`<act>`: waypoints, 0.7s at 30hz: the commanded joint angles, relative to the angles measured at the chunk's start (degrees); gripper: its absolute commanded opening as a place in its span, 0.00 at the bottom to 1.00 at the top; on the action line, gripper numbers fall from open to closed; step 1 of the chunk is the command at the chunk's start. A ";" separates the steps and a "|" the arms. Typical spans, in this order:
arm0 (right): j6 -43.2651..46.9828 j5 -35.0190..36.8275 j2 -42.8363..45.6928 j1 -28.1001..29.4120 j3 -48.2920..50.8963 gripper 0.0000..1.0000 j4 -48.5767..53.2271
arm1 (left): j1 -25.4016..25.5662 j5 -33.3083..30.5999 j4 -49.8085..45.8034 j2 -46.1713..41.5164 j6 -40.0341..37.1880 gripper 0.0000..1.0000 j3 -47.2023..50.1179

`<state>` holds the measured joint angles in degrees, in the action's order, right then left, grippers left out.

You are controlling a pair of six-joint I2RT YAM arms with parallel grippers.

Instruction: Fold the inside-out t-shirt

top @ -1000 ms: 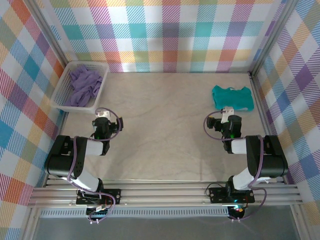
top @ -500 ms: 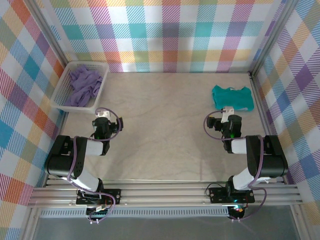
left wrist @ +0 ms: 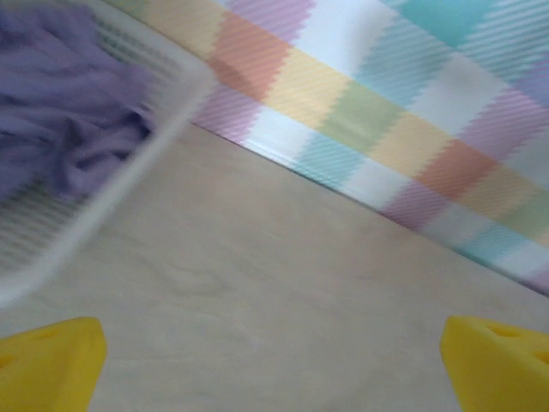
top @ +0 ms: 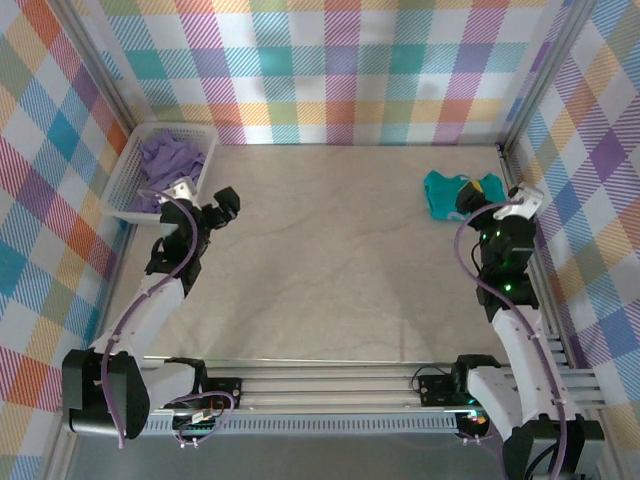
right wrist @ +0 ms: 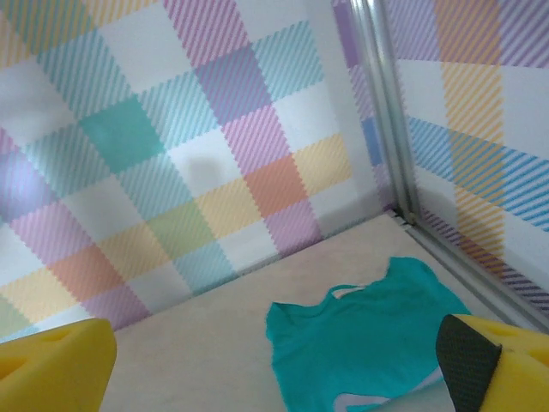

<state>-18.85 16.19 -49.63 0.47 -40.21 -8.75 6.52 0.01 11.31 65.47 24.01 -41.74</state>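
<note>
Lavender cotton, soft and crumpled: the inside-out t-shirt [top: 165,165] lies bunched in a white slatted plastic basket [top: 115,195] at 10 o'clock on the worktop [top: 340,250], not yet laid out. The worktop is a smooth, pale, marbled surface enclosed by plaid walls.

**End effector state**
- Left end effector [top: 222,203]: yellow foam-like fingers set wide apart, nothing held, just beside the basket's 4 o'clock corner.
- Right end effector [top: 470,195]: fingers set wide apart, nothing held, over the teal garment [top: 445,195] at 2 o'clock.

**Hazards**
- Closing the right end effector where it stands would grasp only air, not the teal garment, which is not the task item.
- The basket looks light. A finger catching its slats or rim could drag or tip it.
- The t-shirt is wadded, so one pinch may gather several layers or a sleeve. It would then come out twisted, with hem and shoulders hard to find.
</note>
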 commanded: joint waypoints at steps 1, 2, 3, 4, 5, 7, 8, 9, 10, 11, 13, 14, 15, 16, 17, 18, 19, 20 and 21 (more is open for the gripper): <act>1.98 -6.02 -11.93 2.03 -8.72 0.96 18.01 | 4.43 11.57 -5.21 3.53 3.75 1.00 -4.48; 3.05 -6.25 -16.87 2.92 -12.60 0.96 21.94 | 6.37 10.99 -7.38 5.02 1.52 1.00 -6.79; 3.86 -6.59 -20.88 4.26 -15.80 0.96 25.08 | 7.75 9.19 -10.10 6.54 -0.77 1.00 -9.14; 5.27 -7.75 -23.28 6.23 -17.56 0.96 25.81 | 8.18 6.16 -12.86 7.72 -1.86 1.00 -11.01; 7.23 -9.08 -25.38 9.05 -18.59 0.97 25.01 | 8.03 1.73 -16.20 8.99 -2.15 1.00 -13.33; 10.92 -12.67 -28.47 14.54 -20.10 0.98 22.35 | 6.01 -5.89 -20.33 11.54 -3.54 1.00 -17.11; 12.38 -14.98 -30.43 17.05 -21.48 0.98 21.80 | 4.00 -7.41 -21.59 13.33 -4.19 0.99 -18.96; 13.14 -17.12 -32.53 19.17 -23.28 0.98 21.93 | 1.34 -7.75 -23.17 15.44 -3.92 0.99 -21.37; 13.51 -19.20 -34.24 20.61 -24.73 0.99 22.22 | -1.35 -7.40 -24.41 17.15 -3.56 0.98 -23.47; 14.04 -21.05 -35.95 21.88 -26.07 0.99 22.35 | -4.27 -7.25 -25.60 19.62 -3.33 0.98 -25.94; 13.83 -22.27 -37.93 23.55 -27.20 0.99 21.97 | -8.98 -7.35 -29.31 24.78 -3.50 0.98 -31.48; 13.23 -23.02 -38.53 23.87 -27.25 0.99 21.42 | -11.19 -7.13 -31.23 28.40 -3.54 0.99 -35.15; 12.55 -23.87 -38.86 24.04 -26.89 0.99 20.64 | -13.22 -6.81 -33.71 32.44 -3.68 0.99 -39.30; 11.93 -24.45 -38.95 24.05 -26.37 1.00 19.76 | -14.52 -6.95 -36.26 36.13 -3.96 0.99 -43.38; 11.39 -25.10 -39.00 24.05 -25.78 1.00 18.98 | -15.58 -8.09 -39.11 40.97 -4.41 1.00 -48.49; 11.16 -25.60 -38.92 24.12 -25.40 1.00 18.48 | -16.52 -9.20 -42.38 45.83 -4.86 1.00 -54.06; 11.04 -25.70 -38.88 24.14 -25.05 1.00 18.13 | -17.09 -9.65 -44.91 50.04 -5.38 1.00 -58.95; 11.11 -26.02 -38.78 24.14 -24.63 1.00 17.82 | -17.79 -10.19 -48.36 55.18 -5.70 1.00 -65.24; 11.28 -26.05 -38.61 24.14 -24.49 1.00 17.77 | -18.12 -10.72 -52.05 60.36 -6.46 1.00 -72.03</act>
<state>-7.68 -6.83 -88.49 24.77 -65.32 11.33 -10.72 -8.23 -27.05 116.68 20.18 -103.24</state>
